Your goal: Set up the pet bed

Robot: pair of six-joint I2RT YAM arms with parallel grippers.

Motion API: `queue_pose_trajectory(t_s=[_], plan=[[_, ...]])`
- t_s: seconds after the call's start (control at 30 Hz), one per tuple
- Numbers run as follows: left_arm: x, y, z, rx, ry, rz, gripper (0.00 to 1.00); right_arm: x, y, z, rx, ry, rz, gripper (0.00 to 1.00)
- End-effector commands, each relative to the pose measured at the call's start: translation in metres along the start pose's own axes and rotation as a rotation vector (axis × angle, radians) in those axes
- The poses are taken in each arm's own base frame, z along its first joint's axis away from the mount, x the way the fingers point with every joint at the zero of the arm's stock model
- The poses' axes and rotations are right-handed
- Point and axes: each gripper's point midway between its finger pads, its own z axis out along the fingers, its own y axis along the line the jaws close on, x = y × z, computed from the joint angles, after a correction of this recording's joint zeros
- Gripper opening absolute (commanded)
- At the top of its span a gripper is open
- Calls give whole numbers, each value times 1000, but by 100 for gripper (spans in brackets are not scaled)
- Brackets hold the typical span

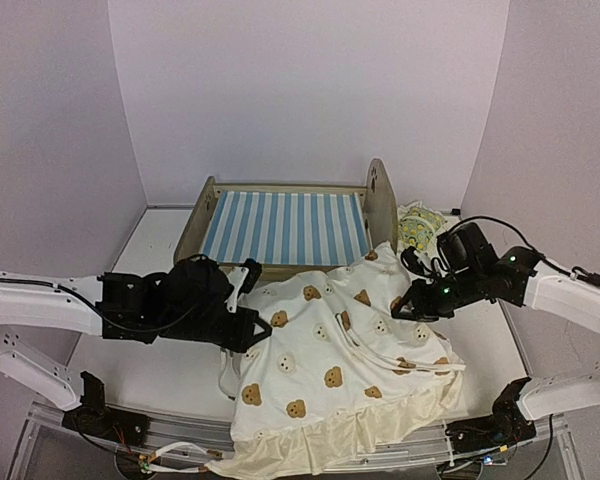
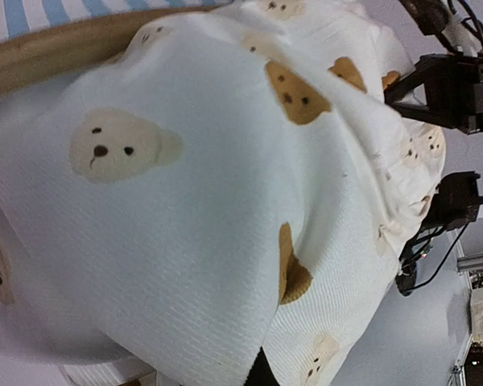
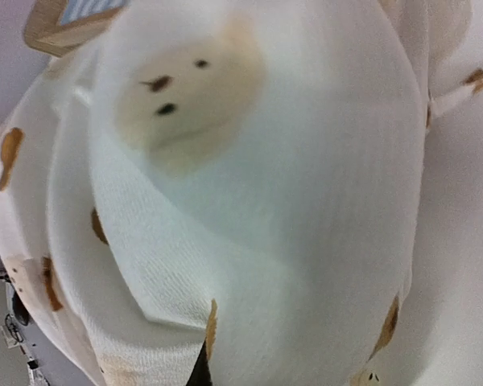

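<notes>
- We see the pet bed at the far middle of the table. It has a light wood frame with smooth arched end boards at left and right, and a flat base in blue and white stripes that lies bare.
- The cushion is soft cream cloth printed with brown and pale bear faces. It lies crumpled from the bed's near rail down to the table's near edge.
- Its far right corner rests on the near rail by the right end board.
- The wrist views show a fine ribbed weave on the cushion, bunched in thick folds.
- A gathered cream frill runs along the cushion's near side and hangs over the table's near edge. Thin white cloth ties lie across it.
- The left gripper is clamped on the cushion's left edge.
- The right gripper is clamped on the cushion's right edge.
- Cloth covers the fingers in both wrist views.
- The pillow is small, puffy and lemon-printed. It sits just beside the right end board, toward the table's far right corner.
</notes>
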Motion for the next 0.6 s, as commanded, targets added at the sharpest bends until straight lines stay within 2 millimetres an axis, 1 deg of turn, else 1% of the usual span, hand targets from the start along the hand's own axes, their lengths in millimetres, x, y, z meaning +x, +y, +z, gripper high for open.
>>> queue_pose_trajectory(t_s=[0.0, 0.13, 0.17, 0.23, 0.3, 0.33, 0.4, 0.47, 0.57], plan=[[-79, -37, -59, 31, -219, 84, 0, -58, 71, -48, -217, -149, -74, 0], [-130, -58, -102, 10, -354, 136, 0, -93, 106, -74, -291, -206, -114, 0], [-145, -66, -117, 15, -399, 152, 0, -103, 115, -81, -306, -225, -124, 0], [-169, -74, -139, -2, -473, 178, 0, -122, 130, -94, -328, -265, -147, 0], [-188, -76, -154, -44, -532, 199, 2, -142, 144, -104, -347, -304, -170, 0], [-201, -78, -164, -68, -573, 210, 2, -151, 150, -108, -357, -322, -181, 0], [-222, -78, -179, -141, -648, 245, 5, -168, 162, -112, -379, -355, -192, 0], [-242, -76, -192, -216, -721, 262, 7, -187, 168, -111, -383, -388, -188, 0], [-265, -75, -197, -300, -779, 305, 8, -212, 168, -104, -341, -432, -173, 0]])
